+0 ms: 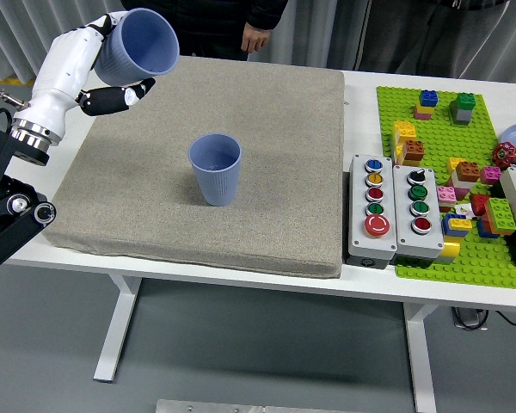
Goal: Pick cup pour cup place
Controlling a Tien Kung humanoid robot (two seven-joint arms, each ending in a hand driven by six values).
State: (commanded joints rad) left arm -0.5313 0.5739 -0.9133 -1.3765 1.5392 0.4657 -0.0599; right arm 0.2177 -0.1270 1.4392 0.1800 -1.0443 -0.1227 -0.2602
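Left robot hand (pixel 86 64) grips 1 raised blue cup (pixel 139 45); careless lowering could topple the standing cup (pixel 215 169).

You see a coarse, matt woven cloth mat (pixel 267 172) covering the smooth white table (pixel 361 82). Both blue cups, the held one (pixel 142 43) and the standing one (pixel 215 168), look like matt plastic. The left robot hand (pixel 90 60) has a glossy white plastic shell. The button boxes (pixel 394 211) look like smooth grey plastic, and the green baseplate (pixel 439 129) is studded plastic.
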